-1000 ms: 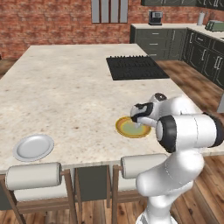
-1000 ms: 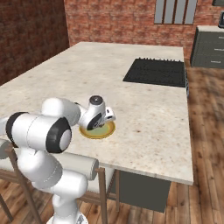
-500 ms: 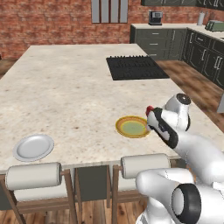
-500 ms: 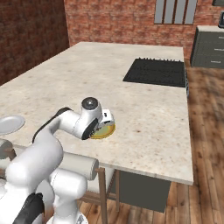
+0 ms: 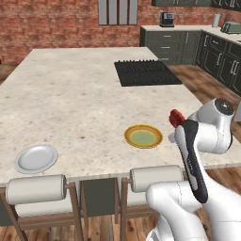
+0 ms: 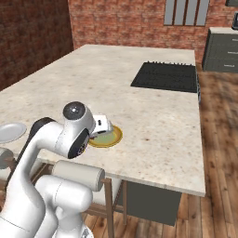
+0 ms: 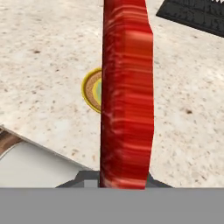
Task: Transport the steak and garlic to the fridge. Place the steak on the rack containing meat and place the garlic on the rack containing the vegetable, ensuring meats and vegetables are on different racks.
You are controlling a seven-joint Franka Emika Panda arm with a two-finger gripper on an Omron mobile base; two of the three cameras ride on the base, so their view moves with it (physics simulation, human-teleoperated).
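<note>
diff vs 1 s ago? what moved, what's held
The gripper, jaws shut on the bright-red raw steak chunk, has swung off the yellow-rimmed plate toward the robot's right and up, clear of the speckled stone island counter. The yellow-rimmed plate now sits bare. The grey plate near the counter's front edge and the black cooktop stayed put.

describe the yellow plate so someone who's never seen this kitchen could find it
On the big stone-topped island, look along the near edge, above the stools. The yellow plate sits there, right of the grey plate; its yellow rim and greenish centre set it apart.
</note>
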